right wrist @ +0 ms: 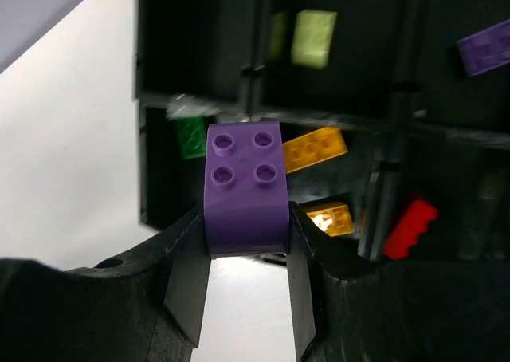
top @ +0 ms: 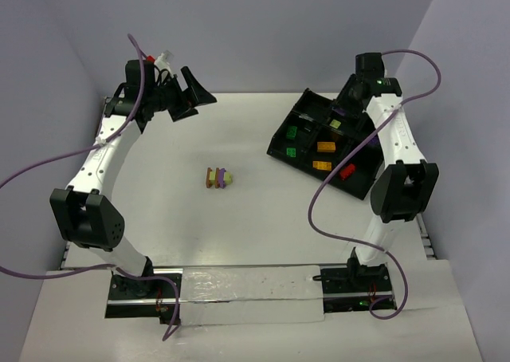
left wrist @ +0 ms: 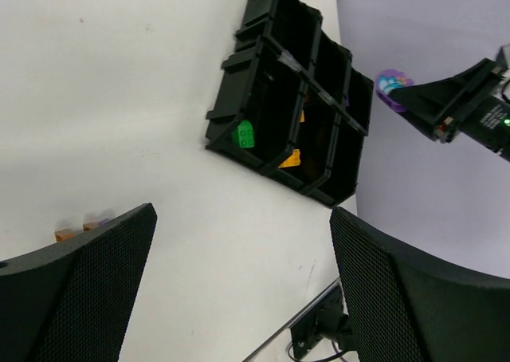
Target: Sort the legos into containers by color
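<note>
So the right gripper was clamped on a purple brick, a chunky two-by-two with four round studs on top, pinched by its sides between the two black fingers and hanging over the black divided tray at the far right of the table. Down in the tray's compartments you could see green bricks, two orange bricks in the same compartment, a red brick near the front corner, a yellow-green brick further back, and a loose purple brick in a compartment off to the side. One little stack of bricks sat alone out in the middle of the table, well apart from the tray; it looked like purple, orange, pink and yellow-green pieces stuck together, but it was too small to be sure of the order. The left gripper was up at the far left with its fingers spread wide and nothing between them. The table was plain matte white, the tray sat on it at an angle, and pale greyish-lilac walls closed in the back and both sides. Purple cables looped off both arms.
</note>
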Available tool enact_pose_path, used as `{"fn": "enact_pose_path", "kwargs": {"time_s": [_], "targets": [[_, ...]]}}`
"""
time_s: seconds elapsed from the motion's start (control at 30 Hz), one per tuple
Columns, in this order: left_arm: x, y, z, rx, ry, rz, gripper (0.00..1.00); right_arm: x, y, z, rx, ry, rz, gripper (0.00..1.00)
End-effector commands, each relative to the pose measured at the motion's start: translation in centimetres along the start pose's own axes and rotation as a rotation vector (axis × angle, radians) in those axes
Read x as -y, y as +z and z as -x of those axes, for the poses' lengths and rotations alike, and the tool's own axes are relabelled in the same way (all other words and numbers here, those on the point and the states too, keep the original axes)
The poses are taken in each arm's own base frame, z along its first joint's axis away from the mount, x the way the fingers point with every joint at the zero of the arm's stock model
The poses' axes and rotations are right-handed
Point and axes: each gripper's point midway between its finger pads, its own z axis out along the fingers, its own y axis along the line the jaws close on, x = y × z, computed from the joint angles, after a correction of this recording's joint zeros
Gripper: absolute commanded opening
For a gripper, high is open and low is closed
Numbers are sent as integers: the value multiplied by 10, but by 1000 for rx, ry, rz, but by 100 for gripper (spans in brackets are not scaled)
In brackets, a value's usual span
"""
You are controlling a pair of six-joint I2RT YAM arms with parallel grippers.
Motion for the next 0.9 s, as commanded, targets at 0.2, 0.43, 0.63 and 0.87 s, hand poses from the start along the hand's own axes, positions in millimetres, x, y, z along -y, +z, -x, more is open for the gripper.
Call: {"fn": "enact_pose_path", "kwargs": {"time_s": [0.2, 0.43, 0.63, 0.87], "targets": [[-3, -16, -5, 11, 49, 41, 97, 23, 19, 36, 94, -26, -171, 0], [-8, -18, -11, 5, 52, 55, 97, 35, 43, 49, 113, 15, -203, 0], [-10, -14, -14, -14, 48, 47, 96, 41, 57, 48, 104, 33, -209, 0], [-13, -8, -12, -20, 42, 54, 96, 56, 60, 47, 100, 47, -245, 0]]}}
